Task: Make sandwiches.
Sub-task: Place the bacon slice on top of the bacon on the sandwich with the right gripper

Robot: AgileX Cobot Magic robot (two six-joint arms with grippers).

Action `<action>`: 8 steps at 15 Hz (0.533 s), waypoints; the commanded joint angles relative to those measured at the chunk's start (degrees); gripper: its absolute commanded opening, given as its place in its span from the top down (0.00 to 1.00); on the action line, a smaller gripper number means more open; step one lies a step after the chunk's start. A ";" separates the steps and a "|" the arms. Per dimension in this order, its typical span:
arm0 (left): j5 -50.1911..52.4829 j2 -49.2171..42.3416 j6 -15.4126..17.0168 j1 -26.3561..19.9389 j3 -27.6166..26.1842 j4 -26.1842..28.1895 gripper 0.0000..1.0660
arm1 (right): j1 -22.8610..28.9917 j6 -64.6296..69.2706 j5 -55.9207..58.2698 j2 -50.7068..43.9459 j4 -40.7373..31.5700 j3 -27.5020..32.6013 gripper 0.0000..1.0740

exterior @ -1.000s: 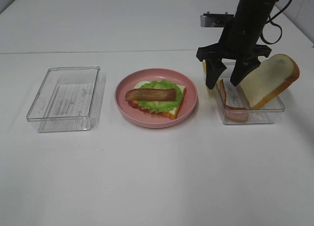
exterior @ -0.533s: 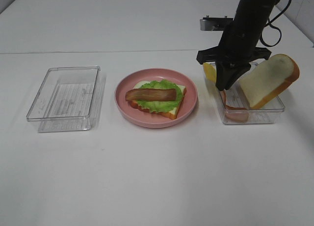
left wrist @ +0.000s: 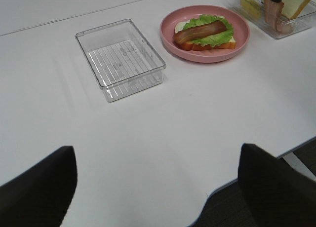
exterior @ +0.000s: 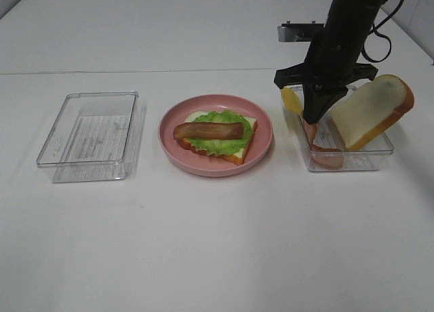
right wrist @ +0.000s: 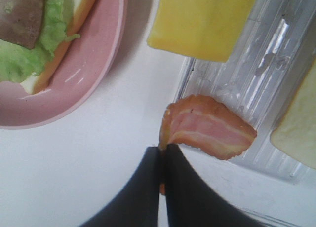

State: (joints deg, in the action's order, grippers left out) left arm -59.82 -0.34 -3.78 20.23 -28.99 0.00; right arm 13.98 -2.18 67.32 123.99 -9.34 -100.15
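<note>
Jaws of the right gripper [right wrist: 163, 150] pinch a bacon strip [right wrist: 210, 131] in the right tray [exterior: 359, 161]; left gripper [left wrist: 155, 155] gapes empty. Next: lift it left onto the lettuce [exterior: 217, 144].

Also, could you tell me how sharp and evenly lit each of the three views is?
Exterior high: soft, even light, sharp, faint shadow beside the pink plate. Left wrist: table sharp, the left fingers blurred dark shapes. Right wrist: bacon strip fairly sharp, right fingers soft, glare streaks on the clear tray.
</note>
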 commanded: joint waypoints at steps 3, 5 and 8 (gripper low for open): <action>0.97 -1.20 -0.11 0.29 0.23 0.00 0.23 | -0.06 0.23 2.52 -2.46 0.52 -0.17 1.00; 0.97 -1.20 -0.11 0.29 0.23 0.00 0.23 | -0.06 0.23 2.58 -3.72 0.52 -0.17 1.00; 0.97 -1.20 -0.11 0.29 0.23 0.00 0.23 | -0.06 0.23 3.78 -7.05 1.15 -2.35 1.00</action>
State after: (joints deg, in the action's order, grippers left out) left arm -59.82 -0.34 -3.78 20.23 -28.99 0.00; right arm 13.98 -2.18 69.73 117.46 -8.71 -102.44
